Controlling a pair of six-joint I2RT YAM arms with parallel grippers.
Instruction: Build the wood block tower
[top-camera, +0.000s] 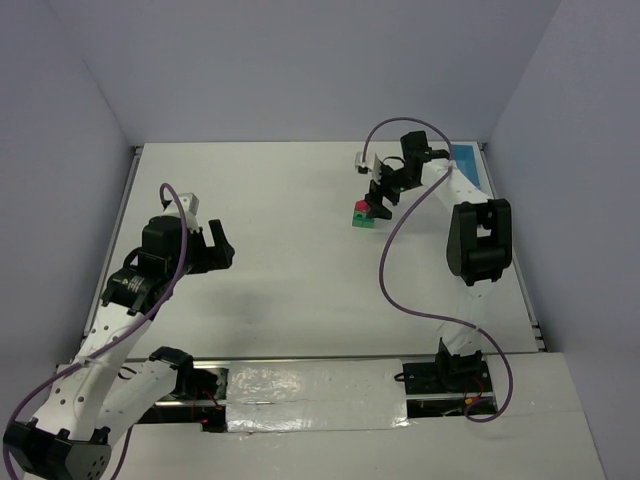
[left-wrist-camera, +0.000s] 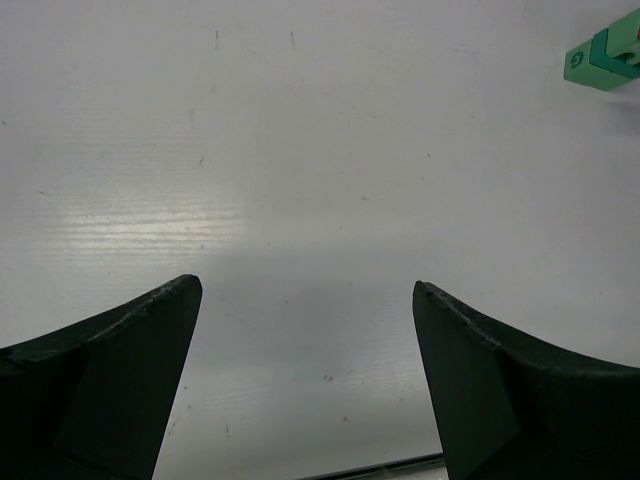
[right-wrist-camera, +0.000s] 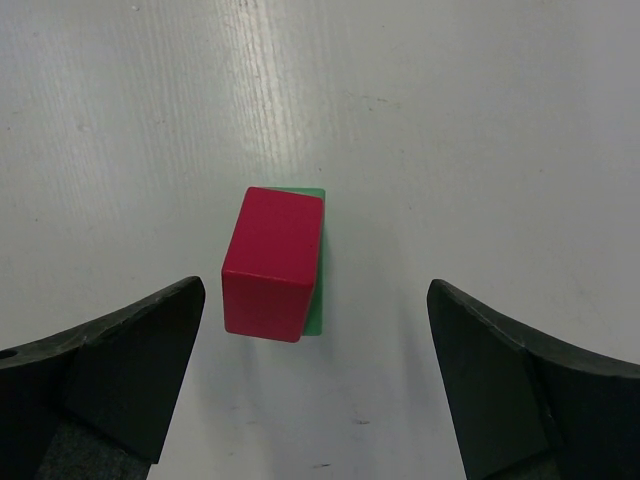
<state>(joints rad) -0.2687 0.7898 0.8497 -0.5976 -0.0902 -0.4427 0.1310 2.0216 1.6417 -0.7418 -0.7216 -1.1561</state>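
Red block (right-wrist-camera: 270, 262) tops green blocks (right-wrist-camera: 318, 250), apparently two, at the bench's (top-camera: 300, 200) one o'clock; right fingers (right-wrist-camera: 120, 370) and left fingers (left-wrist-camera: 100, 380) gape wide, empty.

**Red block stacked on green**

The wood block tower (top-camera: 362, 214) stands on the white surface (top-camera: 290, 220), in its far right part. A red block (right-wrist-camera: 272, 262) sits on a green block (right-wrist-camera: 316, 262), slightly shifted, so one green edge shows

Bright even light, soft glare on the table (left-wrist-camera: 215, 215), focus sharp.
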